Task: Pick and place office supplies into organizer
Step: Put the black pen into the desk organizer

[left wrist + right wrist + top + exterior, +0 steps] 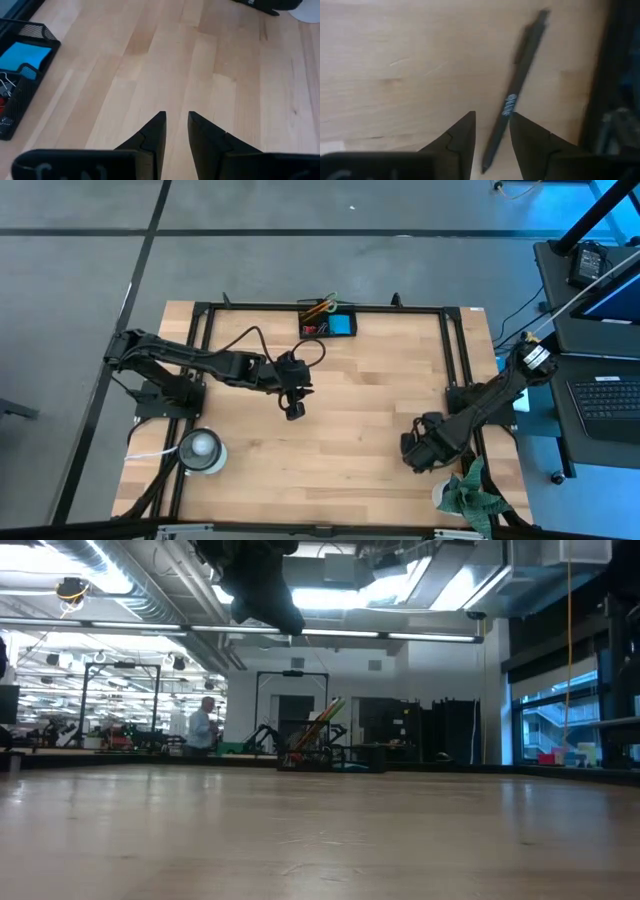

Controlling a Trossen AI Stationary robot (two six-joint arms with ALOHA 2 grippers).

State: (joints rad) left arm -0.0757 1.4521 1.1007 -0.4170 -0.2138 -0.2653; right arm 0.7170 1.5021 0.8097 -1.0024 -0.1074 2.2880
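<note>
Right pincer (pixel 492 135) straddling black pen (pixel 514 95), fingers apart, left pincer (pixel 176 131) hovering

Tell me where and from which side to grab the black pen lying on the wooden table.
Grip the slim black pen mid-barrel, near its pale lettering, coming straight down from above. It lies flat on the table, so the right gripper should straddle it with fingers across its long axis.

- You have a light wooden plank table (pixel 330 410)
- Black mesh organizer tray (pixel 328 323) sits at its far edge
- Slim black pen (pixel 512 97) lies near your right-side frame rail
- White round device (pixel 201 450) rests near the front left corner
- Crumpled green cloth (pixel 470 495) lies at the front right corner
</note>
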